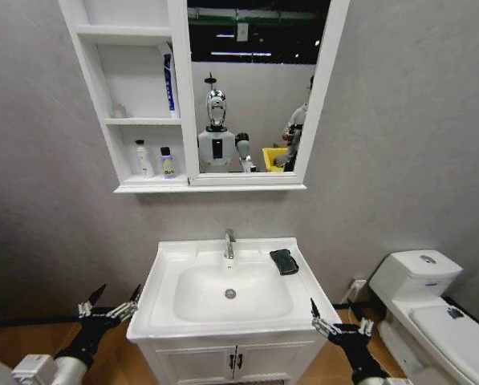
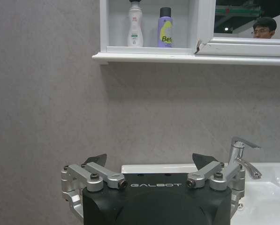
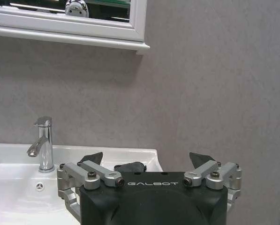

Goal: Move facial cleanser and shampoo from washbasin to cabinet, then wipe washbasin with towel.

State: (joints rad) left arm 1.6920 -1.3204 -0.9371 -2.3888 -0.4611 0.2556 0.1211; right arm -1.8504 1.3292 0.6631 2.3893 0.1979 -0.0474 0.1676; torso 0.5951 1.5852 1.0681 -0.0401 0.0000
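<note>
Left gripper [image 1: 115, 293] spread wide, empty, low beside washbasin [image 1: 168, 258] front-left corner; right gripper [image 1: 338, 314] likewise spread, empty, low at front-right corner. Towel [image 1: 284, 261] flat on basin's rear-right rim, just right of faucet [image 1: 229, 243], well apart from both grippers. White bottle [image 1: 144, 159] & purple bottle [image 1: 167, 162] upright side by side on bottom shelf of cabinet [image 1: 91, 74], left of mirror [image 1: 255, 84].

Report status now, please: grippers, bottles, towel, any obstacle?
Left gripper and right gripper open, low beside the washbasin. Two bottles on cabinet bottom shelf. Towel on basin rim, untouched. Nothing blocking.
</note>
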